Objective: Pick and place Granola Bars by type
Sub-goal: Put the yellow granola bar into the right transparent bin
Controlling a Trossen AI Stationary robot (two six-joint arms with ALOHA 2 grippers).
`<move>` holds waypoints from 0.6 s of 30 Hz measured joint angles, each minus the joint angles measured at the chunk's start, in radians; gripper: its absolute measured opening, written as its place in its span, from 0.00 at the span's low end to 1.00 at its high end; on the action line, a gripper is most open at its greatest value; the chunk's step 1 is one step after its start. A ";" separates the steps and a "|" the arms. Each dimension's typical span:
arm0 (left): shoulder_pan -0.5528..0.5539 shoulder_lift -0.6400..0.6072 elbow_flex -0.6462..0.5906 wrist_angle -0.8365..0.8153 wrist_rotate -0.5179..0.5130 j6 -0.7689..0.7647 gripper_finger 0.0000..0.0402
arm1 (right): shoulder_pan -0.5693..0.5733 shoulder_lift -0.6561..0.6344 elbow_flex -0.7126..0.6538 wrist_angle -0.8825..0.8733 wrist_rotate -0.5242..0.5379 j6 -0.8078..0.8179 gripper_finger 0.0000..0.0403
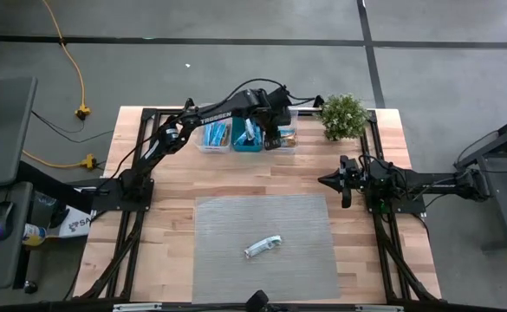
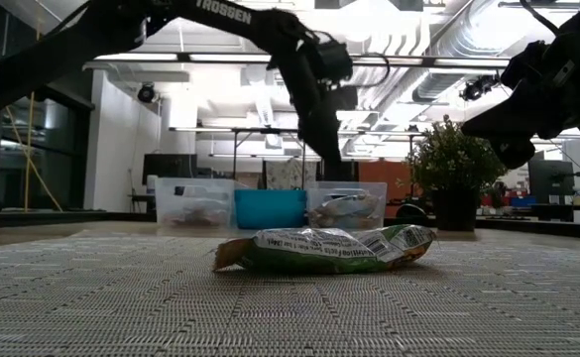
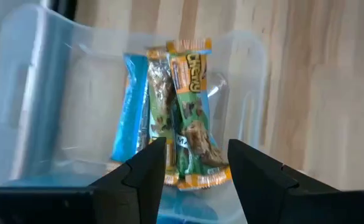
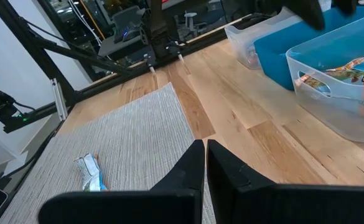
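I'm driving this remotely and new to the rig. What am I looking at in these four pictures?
Two dark robot arms work at a wooden table. One picture looks straight down, one looks level across the table, and one comes from each wrist. The left gripper hangs open over the clear bin nearest the plant, where granola bars lie; it holds nothing. A teal bin and another clear bin stand beside it. The right gripper waits shut at the table's right side. One bar lies on the grey mat.
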State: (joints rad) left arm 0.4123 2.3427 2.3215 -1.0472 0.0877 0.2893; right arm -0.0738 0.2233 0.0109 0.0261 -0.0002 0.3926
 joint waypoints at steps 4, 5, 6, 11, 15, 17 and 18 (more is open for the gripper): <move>0.000 -0.034 0.022 -0.001 0.004 0.018 0.44 | 0.000 0.000 0.000 0.000 0.000 0.000 0.00; 0.000 -0.045 0.021 -0.020 0.004 0.021 0.44 | 0.000 0.000 0.000 0.000 0.000 0.000 0.00; 0.000 -0.053 0.021 -0.014 0.006 0.022 0.45 | 0.000 0.000 0.000 0.000 0.000 0.000 0.00; -0.007 -0.103 0.022 -0.068 0.043 0.021 0.52 | 0.000 0.000 0.000 0.000 0.000 0.000 0.00; -0.032 -0.146 0.022 -0.151 0.074 0.021 0.58 | 0.000 0.000 0.000 0.000 0.000 0.000 0.00; -0.057 -0.169 0.022 -0.210 0.075 0.021 0.60 | 0.000 0.000 0.000 0.000 0.000 0.000 0.00; -0.073 -0.180 0.022 -0.234 0.074 0.021 0.61 | 0.000 0.000 0.000 0.000 0.000 0.000 0.00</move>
State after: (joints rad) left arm 0.3395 2.1625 2.3436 -1.2817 0.1617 0.3099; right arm -0.0738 0.2230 0.0109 0.0261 0.0000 0.3926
